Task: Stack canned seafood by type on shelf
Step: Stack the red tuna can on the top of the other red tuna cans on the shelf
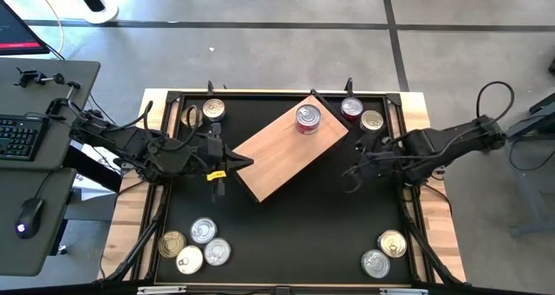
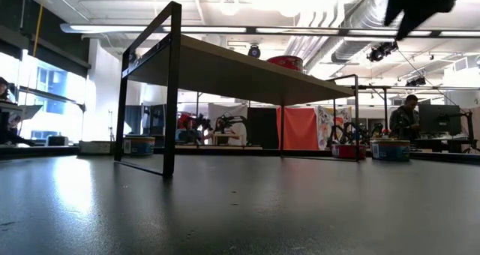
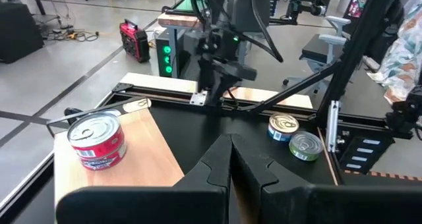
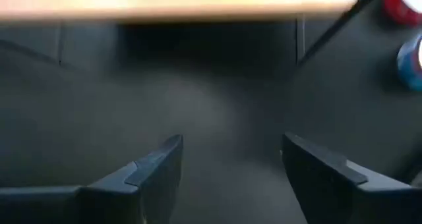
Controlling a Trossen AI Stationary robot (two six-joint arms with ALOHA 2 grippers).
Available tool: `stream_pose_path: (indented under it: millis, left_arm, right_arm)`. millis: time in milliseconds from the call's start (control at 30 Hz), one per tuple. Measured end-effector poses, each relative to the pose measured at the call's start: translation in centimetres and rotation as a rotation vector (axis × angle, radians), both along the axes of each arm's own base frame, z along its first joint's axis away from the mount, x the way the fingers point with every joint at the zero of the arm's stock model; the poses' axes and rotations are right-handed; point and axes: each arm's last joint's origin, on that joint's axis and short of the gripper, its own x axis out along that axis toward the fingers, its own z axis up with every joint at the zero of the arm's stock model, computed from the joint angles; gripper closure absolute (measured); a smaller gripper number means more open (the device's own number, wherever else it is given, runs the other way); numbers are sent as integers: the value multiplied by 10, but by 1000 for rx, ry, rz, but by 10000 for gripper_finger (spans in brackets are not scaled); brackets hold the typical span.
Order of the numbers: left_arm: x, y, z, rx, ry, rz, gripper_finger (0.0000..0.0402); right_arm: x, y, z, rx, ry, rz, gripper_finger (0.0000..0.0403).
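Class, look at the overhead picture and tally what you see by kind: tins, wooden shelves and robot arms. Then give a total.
Tins: 10 clearly seen (a possible extra one at the back-left corner is too unclear to count)
Wooden shelf: 1
Robot arms: 2
Total: 13

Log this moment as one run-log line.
shelf: two red-label tins stacked on it | left gripper: shut, empty, at shelf edge | right gripper: open, empty, beside shelf

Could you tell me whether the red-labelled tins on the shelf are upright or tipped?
Upright: the red-labelled tins stand on the shelf, lids facing up.
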Motion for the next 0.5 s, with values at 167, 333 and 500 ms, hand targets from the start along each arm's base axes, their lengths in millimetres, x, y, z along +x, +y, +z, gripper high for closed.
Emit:
stream_pose_path:
  millis: [167, 333, 500]
  left_arm:
    - [0, 0, 0, 3, -1, 12, 402]
    - [0, 0, 0, 5, 4, 12, 401]
    - [0, 0, 0, 5, 3, 12, 401]
  right_arm:
    - [2, 7, -1, 89, 15, 63, 157]
    - [2, 19, 0, 145, -19, 107, 187]
    - [-7, 16, -2, 124, 10, -127, 246]
